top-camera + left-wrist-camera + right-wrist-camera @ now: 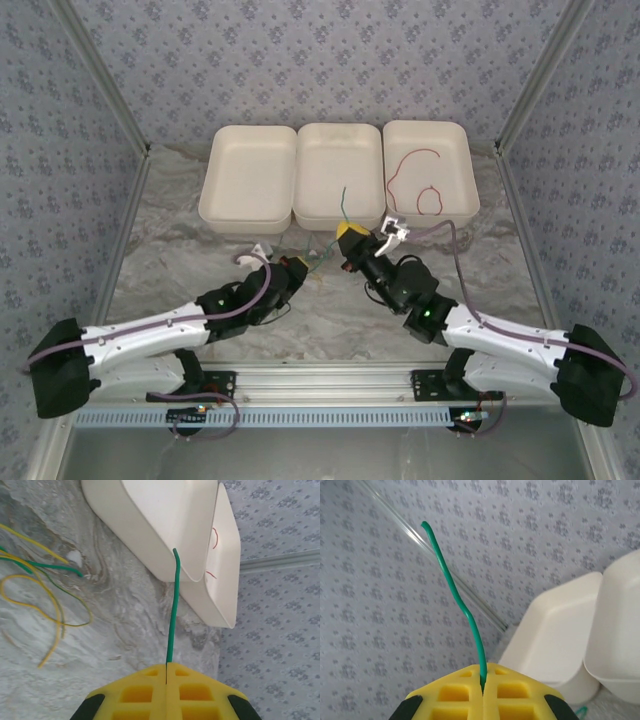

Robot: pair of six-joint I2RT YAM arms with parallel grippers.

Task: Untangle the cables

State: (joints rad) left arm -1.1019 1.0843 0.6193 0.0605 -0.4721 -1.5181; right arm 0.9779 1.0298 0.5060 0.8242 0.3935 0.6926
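Green cable (172, 610) stands straight up out of the seam of the left gripper (166, 672); its yellow pads are pressed together on it. The right gripper (482, 687) is likewise clamped tight on a green strand (462, 605) that rises free from its seam. Whether this is the same cable cannot be told. Yellow cables (59, 620) lie looped on the table (125, 630) beside the left gripper. Three white trays (320, 222) stand in a row at the far side. The right tray (466, 212) holds a red cable (400, 163). The strand's tip shows over the middle tray.
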